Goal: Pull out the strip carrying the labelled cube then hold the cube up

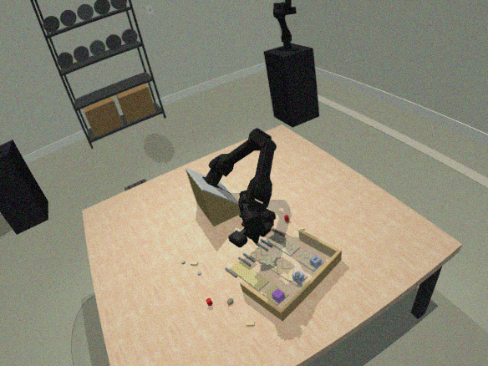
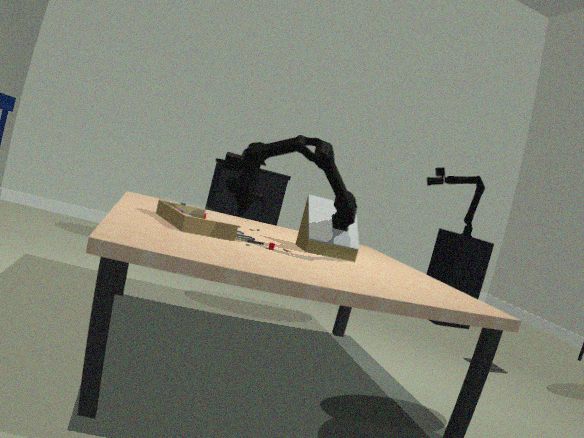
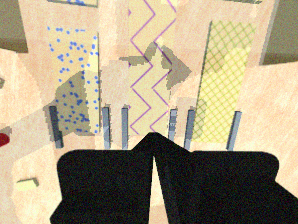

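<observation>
My gripper (image 1: 256,241) (image 2: 242,213) (image 3: 153,137) is shut and empty, pointing down above the tray's open side, near the zigzag strip's near end. The zigzag strip (image 1: 286,266) (image 3: 142,95) lies in the middle and runs unbroken through the wrist view. The blue-dotted strip (image 1: 288,247) (image 3: 75,107) and the yellow crosshatched strip (image 1: 249,274) (image 3: 225,85) each show a gap before a far piece. A marked blue-grey cube (image 1: 298,277) sits at the zigzag strip's far end. Another marked blue-grey cube (image 1: 316,261) is on the dotted side, and a purple cube (image 1: 278,295) on the crosshatched side.
Wooden walls of the tray (image 1: 319,242) (image 2: 210,229) enclose the cubes. Short grey rails (image 3: 125,127) flank the strips' near ends. Red cylinders (image 1: 287,218) (image 1: 209,302), a grey ball (image 1: 230,301) and small chips lie outside. The arm stands on a wedge block (image 1: 213,202) (image 2: 327,245).
</observation>
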`<state>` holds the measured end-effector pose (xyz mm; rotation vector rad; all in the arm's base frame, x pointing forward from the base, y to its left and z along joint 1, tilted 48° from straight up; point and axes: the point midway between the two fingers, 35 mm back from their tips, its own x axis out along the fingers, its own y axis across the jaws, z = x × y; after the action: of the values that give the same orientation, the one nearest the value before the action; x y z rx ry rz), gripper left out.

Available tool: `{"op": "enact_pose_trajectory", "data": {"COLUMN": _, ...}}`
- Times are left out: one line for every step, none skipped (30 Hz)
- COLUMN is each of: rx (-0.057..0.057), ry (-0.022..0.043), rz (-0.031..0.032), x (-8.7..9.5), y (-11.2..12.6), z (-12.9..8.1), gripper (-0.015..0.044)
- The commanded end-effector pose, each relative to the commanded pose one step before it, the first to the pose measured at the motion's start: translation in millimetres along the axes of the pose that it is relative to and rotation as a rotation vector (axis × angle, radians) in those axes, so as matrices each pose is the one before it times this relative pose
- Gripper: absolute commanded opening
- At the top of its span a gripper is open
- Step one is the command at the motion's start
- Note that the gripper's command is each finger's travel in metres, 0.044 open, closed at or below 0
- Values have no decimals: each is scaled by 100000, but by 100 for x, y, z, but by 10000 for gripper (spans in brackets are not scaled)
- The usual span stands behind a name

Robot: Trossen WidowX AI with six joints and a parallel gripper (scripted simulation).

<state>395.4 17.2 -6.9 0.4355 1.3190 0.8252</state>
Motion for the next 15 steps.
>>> {"op": "enact_pose_trajectory", "data": {"rx": 456, "ry": 672, "rz": -163, "x": 767, "y": -30, "z": -90, "gripper": 0}}
{"op": "enact_pose_trajectory", "data": {"rx": 1, "ry": -1, "rz": -6, "x": 167, "y": -4, "z": 9, "gripper": 0}}
{"op": "enact_pose_trajectory", "data": {"rx": 1, "ry": -1, "rz": -5, "x": 166, "y": -3, "z": 9, "gripper": 0}}
{"op": "enact_pose_trajectory", "data": {"rx": 1, "ry": -1, "rz": -4, "x": 166, "y": -2, "z": 8, "gripper": 0}}
{"op": "enact_pose_trajectory", "data": {"rx": 1, "ry": -1, "rz": -3, "x": 166, "y": -1, "z": 8, "gripper": 0}}
{"op": "enact_pose_trajectory", "data": {"rx": 1, "ry": -1, "rz": -2, "x": 166, "y": -1, "z": 8, "gripper": 0}}
{"op": "enact_pose_trajectory", "data": {"rx": 0, "ry": -2, "rz": -1, "x": 166, "y": 0, "z": 7, "gripper": 0}}
{"op": "enact_pose_trajectory", "data": {"rx": 0, "ry": -2, "rz": 0, "x": 166, "y": 1, "z": 7, "gripper": 0}}
{"op": "enact_pose_trajectory", "data": {"rx": 0, "ry": -2, "rz": 1, "x": 165, "y": 2, "z": 7, "gripper": 0}}
{"op": "enact_pose_trajectory", "data": {"rx": 0, "ry": -2, "rz": 2, "x": 165, "y": 2, "z": 6, "gripper": 0}}
{"op": "enact_pose_trajectory", "data": {"rx": 0, "ry": -2, "rz": 3, "x": 165, "y": 3, "z": 6, "gripper": 0}}
{"op": "enact_pose_trajectory", "data": {"rx": 0, "ry": -2, "rz": 5, "x": 165, "y": 4, "z": 5, "gripper": 0}}
{"op": "enact_pose_trajectory", "data": {"rx": 0, "ry": -2, "rz": 6, "x": 165, "y": 5, "z": 5, "gripper": 0}}
{"op": "enact_pose_trajectory", "data": {"rx": 0, "ry": -2, "rz": 7, "x": 165, "y": 6, "z": 5, "gripper": 0}}
{"op": "enact_pose_trajectory", "data": {"rx": 0, "ry": -3, "rz": 8, "x": 164, "y": 7, "z": 5, "gripper": 0}}
